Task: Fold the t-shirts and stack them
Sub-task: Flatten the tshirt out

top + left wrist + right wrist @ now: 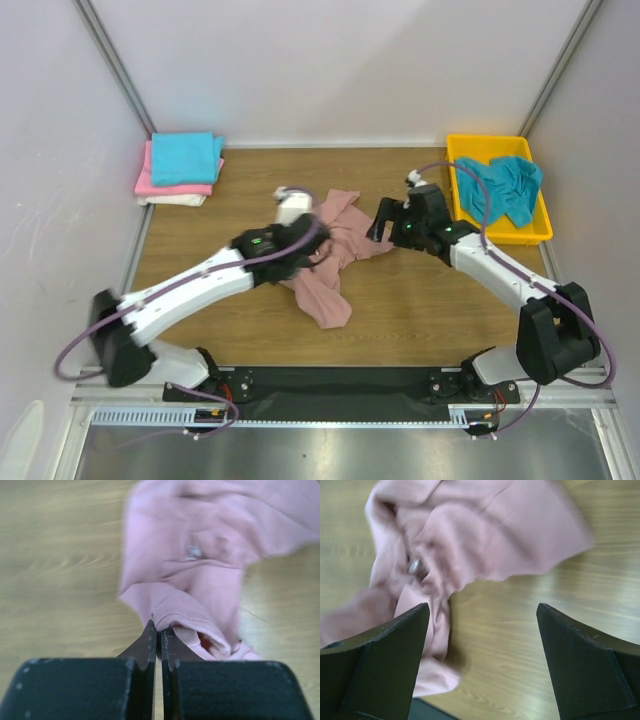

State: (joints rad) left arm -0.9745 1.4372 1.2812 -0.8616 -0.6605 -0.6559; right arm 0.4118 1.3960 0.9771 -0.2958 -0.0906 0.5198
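A crumpled dusty-pink t-shirt point(335, 262) lies mid-table. My left gripper point(159, 630) is shut on a ribbed edge of this t-shirt point(200, 580); in the top view it point(305, 235) sits on the cloth's left side. My right gripper point(483, 606) stands open over bare wood just right of the pink cloth point(480, 535), its left finger point(395, 650) beside a fold; from above it point(383, 220) is at the shirt's right edge. A folded stack at the back left has a teal t-shirt point(186, 157) on top, then bright pink point(158, 186), then white point(176, 200).
A yellow tray point(541, 232) stands at the back right with a rumpled teal t-shirt point(508, 186) in it. Grey walls close the table on three sides. Bare wood shows along the front point(430, 320) and at the left point(185, 245).
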